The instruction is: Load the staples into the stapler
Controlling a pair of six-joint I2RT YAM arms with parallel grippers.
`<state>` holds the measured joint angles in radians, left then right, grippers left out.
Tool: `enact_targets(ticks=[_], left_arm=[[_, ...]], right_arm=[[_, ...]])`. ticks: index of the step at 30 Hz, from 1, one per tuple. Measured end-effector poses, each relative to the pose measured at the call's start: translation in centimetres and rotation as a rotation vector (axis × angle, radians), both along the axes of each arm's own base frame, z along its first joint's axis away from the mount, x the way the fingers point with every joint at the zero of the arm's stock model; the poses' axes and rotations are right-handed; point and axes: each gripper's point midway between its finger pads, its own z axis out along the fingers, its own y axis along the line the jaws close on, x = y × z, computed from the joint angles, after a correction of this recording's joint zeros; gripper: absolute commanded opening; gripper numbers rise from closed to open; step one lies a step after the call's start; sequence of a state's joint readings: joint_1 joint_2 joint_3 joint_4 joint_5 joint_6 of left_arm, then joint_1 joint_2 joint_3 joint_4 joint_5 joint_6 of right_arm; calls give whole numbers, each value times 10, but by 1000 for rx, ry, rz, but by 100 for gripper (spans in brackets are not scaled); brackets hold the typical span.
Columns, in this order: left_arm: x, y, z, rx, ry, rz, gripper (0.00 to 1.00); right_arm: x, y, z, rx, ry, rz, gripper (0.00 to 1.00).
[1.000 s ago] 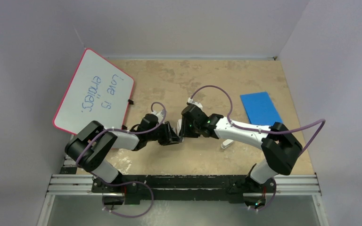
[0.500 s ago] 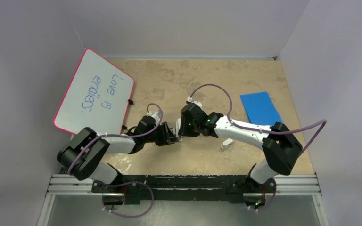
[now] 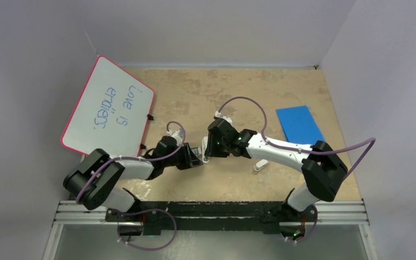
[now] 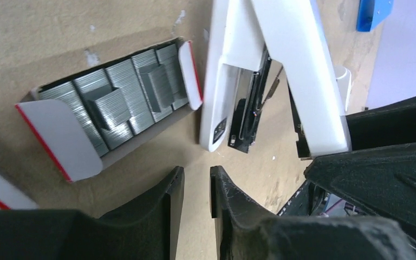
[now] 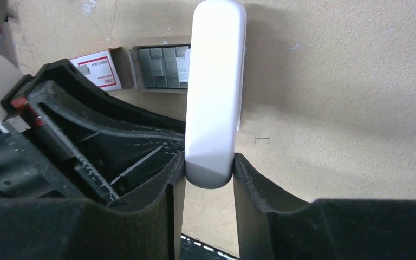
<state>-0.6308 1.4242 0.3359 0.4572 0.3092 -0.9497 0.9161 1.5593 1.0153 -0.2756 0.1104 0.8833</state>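
Above the tan table point(image 3: 195, 92), the right gripper point(image 5: 208, 179) clamps the opened white stapler point(image 5: 215, 86) just beside the staples point(image 4: 124, 97) in their open box point(image 4: 59, 138); the left gripper point(image 4: 194, 189) hangs nearly closed, empty.

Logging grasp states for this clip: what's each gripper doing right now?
Left gripper: nearly closed, holding nothing, just short of the staples.
Right gripper: closed on the stapler.
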Motion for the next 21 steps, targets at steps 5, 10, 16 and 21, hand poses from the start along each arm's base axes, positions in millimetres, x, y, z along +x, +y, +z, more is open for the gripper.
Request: enact_targets(ticks=[5,10,16,21], left_arm=[[3,-4,-4,-5,8,-10,26],[7,-14,-4,-30,15,-34,25],[9,-18,-8,-35,26,-37,12],[10,-18,-10,-33,33,-33,9]], right_arm=[[-3,2,3,15,8,11,25],[-2,3,5,22,7,11,25],[-2,1,6,23,6,9,25],[-3,-1,12,28,3,9,25]])
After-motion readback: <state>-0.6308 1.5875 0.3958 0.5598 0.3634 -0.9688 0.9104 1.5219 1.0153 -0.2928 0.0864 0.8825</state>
